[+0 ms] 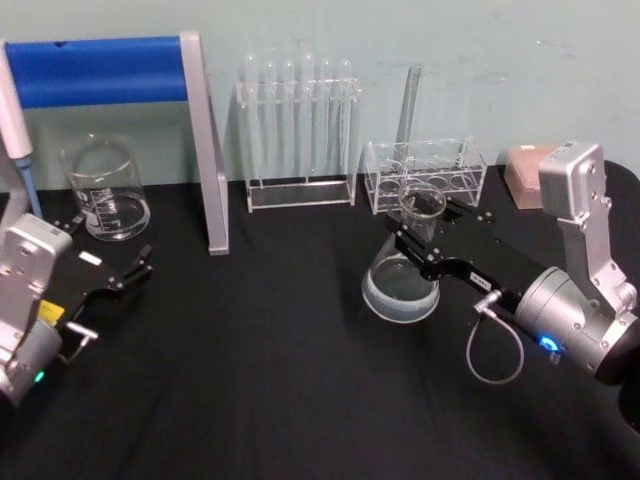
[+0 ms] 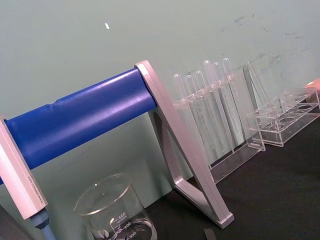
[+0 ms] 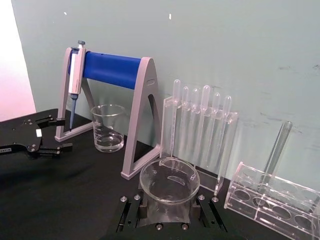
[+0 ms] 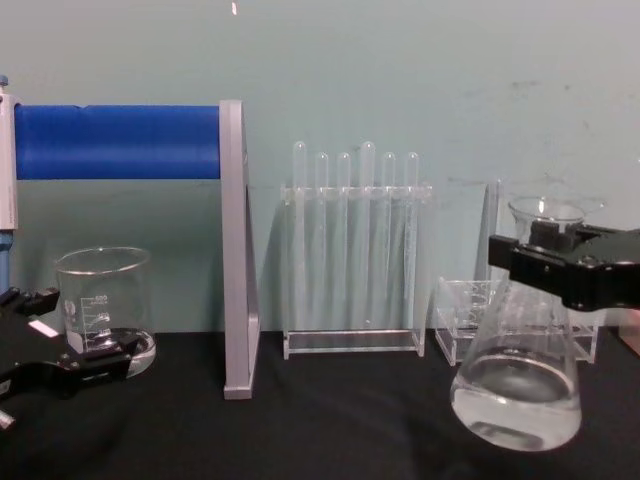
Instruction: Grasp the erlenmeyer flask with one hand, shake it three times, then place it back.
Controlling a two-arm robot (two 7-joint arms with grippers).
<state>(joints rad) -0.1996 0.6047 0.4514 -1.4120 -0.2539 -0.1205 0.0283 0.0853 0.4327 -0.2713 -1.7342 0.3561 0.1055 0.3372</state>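
The erlenmeyer flask point(image 1: 402, 288) is clear glass with some clear liquid in its wide base. My right gripper point(image 1: 428, 243) is shut on its narrow neck, just under the flared rim. From the chest, the flask point(image 4: 517, 395) hangs tilted slightly above the black table, with the right gripper point(image 4: 548, 252) clamped around the neck. The right wrist view looks down onto the flask's rim point(image 3: 169, 180) between the black fingers point(image 3: 131, 212). My left gripper point(image 1: 108, 248) rests open at the table's left side, near the beaker, holding nothing.
A glass beaker point(image 1: 106, 190) stands at the back left beside a pipette stand with a blue bar point(image 1: 100, 70). A rack of test tubes point(image 1: 298, 130) and a low clear rack point(image 1: 425, 175) line the back, close behind the flask. A pink box point(image 1: 522, 172) sits at the far right.
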